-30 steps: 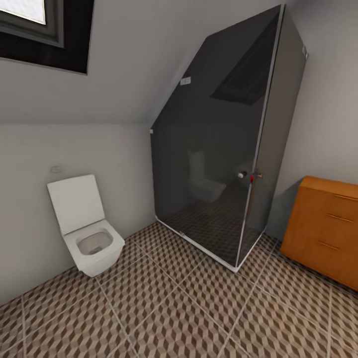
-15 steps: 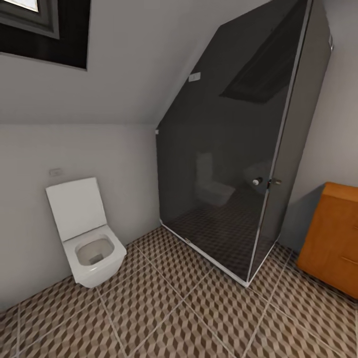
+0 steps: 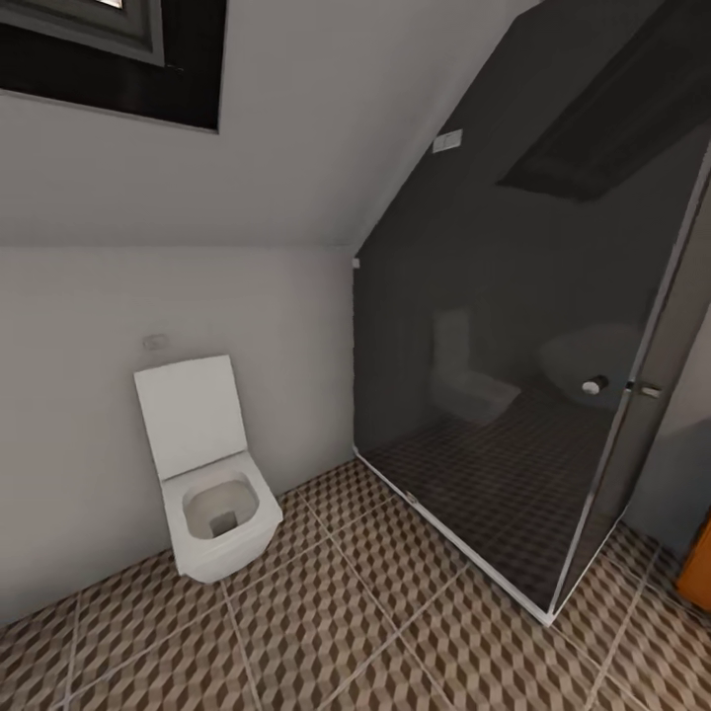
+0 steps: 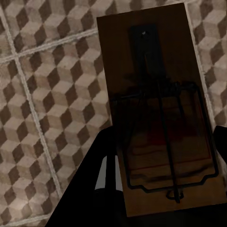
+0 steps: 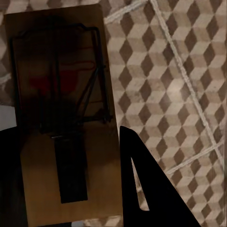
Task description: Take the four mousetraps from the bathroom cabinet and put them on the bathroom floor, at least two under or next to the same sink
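My left gripper (image 4: 161,137) is shut on a mousetrap (image 4: 156,94), a dark-brown board with a black wire frame, held above the bathroom floor (image 4: 52,94). One dark finger (image 4: 101,175) presses the trap's side. My right gripper (image 5: 66,142) is shut on a second mousetrap (image 5: 61,85) with a reddish mark, its finger (image 5: 142,189) alongside the board over the cube-patterned tiles (image 5: 161,71). In the head view the same tiled floor (image 3: 326,632) spreads ahead. The sink is out of view.
A white square toilet (image 3: 212,494) stands against the left wall. A dark glass shower enclosure (image 3: 533,375) with a chrome frame fills the right side. A sliver of an orange cabinet (image 3: 699,578) shows at the right edge. A dark window (image 3: 128,49) sits high on the left.
The head camera has swung left and moved closer: toilet and shower have shifted right in the picture, and the orange cabinet has slid almost out of view.
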Tool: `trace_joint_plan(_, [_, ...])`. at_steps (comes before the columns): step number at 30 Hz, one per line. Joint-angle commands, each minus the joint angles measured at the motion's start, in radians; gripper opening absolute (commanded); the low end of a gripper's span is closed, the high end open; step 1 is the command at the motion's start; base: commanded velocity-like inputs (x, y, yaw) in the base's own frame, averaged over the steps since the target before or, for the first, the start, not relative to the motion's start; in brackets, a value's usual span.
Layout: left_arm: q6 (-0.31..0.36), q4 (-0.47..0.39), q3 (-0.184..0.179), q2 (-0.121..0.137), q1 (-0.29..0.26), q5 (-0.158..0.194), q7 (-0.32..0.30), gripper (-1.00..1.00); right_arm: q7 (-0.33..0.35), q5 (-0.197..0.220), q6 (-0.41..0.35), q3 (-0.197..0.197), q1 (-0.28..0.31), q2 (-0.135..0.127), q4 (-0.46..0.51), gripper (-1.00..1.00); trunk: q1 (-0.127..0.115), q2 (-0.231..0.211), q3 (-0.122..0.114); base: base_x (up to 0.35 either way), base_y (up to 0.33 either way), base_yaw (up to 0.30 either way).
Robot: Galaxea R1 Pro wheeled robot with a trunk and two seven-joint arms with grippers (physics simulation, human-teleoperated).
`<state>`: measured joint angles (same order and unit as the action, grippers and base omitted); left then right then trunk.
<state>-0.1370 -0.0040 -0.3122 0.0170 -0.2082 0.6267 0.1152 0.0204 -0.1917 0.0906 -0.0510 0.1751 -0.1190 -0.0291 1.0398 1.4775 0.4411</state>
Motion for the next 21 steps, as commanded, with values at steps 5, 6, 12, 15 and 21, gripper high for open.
trace_joint_plan(5, [-0.001,-0.001,-0.008,0.000,0.000,0.002,0.008,-1.00,0.003,-0.005,0.006,-0.006,0.001,-0.001,-0.003,-1.00,0.001,0.001,0.001,0.323,0.000,0.269])
trace_joint_plan(6, [-0.001,-0.001,-0.008,0.000,0.000,0.002,0.008,-1.00,0.003,-0.005,0.006,-0.006,0.001,-0.001,-0.003,-1.00,0.001,0.001,0.001,0.323,0.000,0.269])
trace_joint_plan(12, [-0.002,-0.001,-0.008,0.000,0.000,0.002,0.009,-1.00,0.003,-0.005,0.006,-0.006,0.001,-0.001,-0.003,-1.00,0.001,0.001,0.001,0.312,0.000,0.269])
trace_joint_plan(15, [-0.002,-0.001,-0.008,0.000,0.000,0.002,0.009,-1.00,0.003,-0.004,0.006,-0.006,0.001,-0.001,-0.003,-1.00,0.001,0.001,0.001,0.255,0.000,0.269])
trace_joint_plan(21, [-0.003,-0.001,-0.008,-0.001,0.000,0.003,0.009,-1.00,0.003,-0.004,0.006,-0.006,0.001,-0.001,-0.003,-1.00,0.001,0.001,0.001,0.147,0.000,0.269])
